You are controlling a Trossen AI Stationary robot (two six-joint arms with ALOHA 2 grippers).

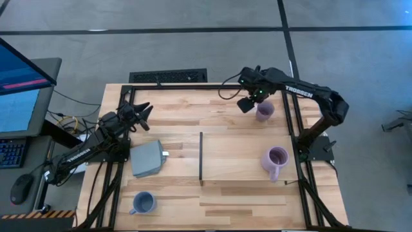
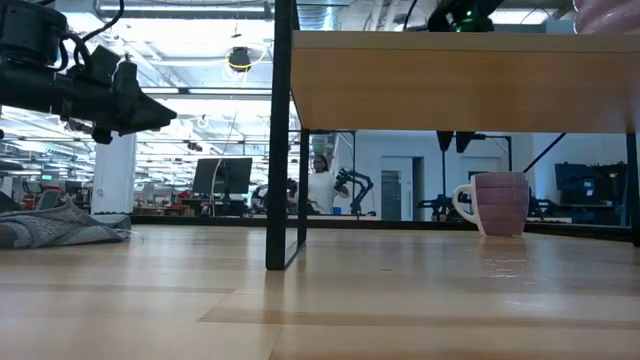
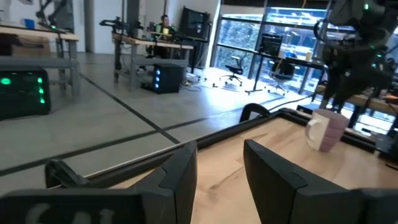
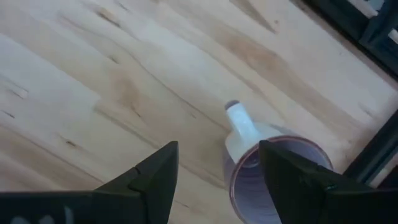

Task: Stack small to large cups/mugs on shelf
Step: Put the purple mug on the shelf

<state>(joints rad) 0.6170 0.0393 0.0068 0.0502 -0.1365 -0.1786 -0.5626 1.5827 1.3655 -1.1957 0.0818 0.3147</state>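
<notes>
Three mugs, none stacked. Taking the shelf (image 1: 241, 158) as my landmark: the big purple mug (image 1: 276, 159) stands upright on the shelf, near its short edge opposite the black strip (image 1: 201, 156), handle toward the near table edge. The small purple mug (image 1: 264, 111) is off the shelf, on the table (image 1: 180, 122) just past the shelf's far long side, toward the far right corner; upright, pale handle (seen in my right wrist view (image 4: 241, 124)). The blue mug (image 1: 143, 203) sits well off the shelf, beyond the strip end, near the front left corner of the table, upright.

My right gripper (image 1: 246, 104) hangs just beside the small purple mug, on the side toward the strip; fingers (image 4: 155, 180) spread wide, nothing between them, the mug's rim (image 4: 280, 180) shows partly behind one finger. I can't tell if a finger touches the mug.

My left gripper (image 1: 143, 115) is well away from the shelf, out past the strip end, over the table's far left part, raised above the surface (low view shows it up in the air (image 2: 150, 112)). Fingers (image 3: 180, 177) part-open with a clear gap, holding nothing.

Grey folded cloth lies flat on the table between the strip and my left arm, close to the strip but apart from it. A person (image 2: 321, 185) shows far off in the room beyond the table.
</notes>
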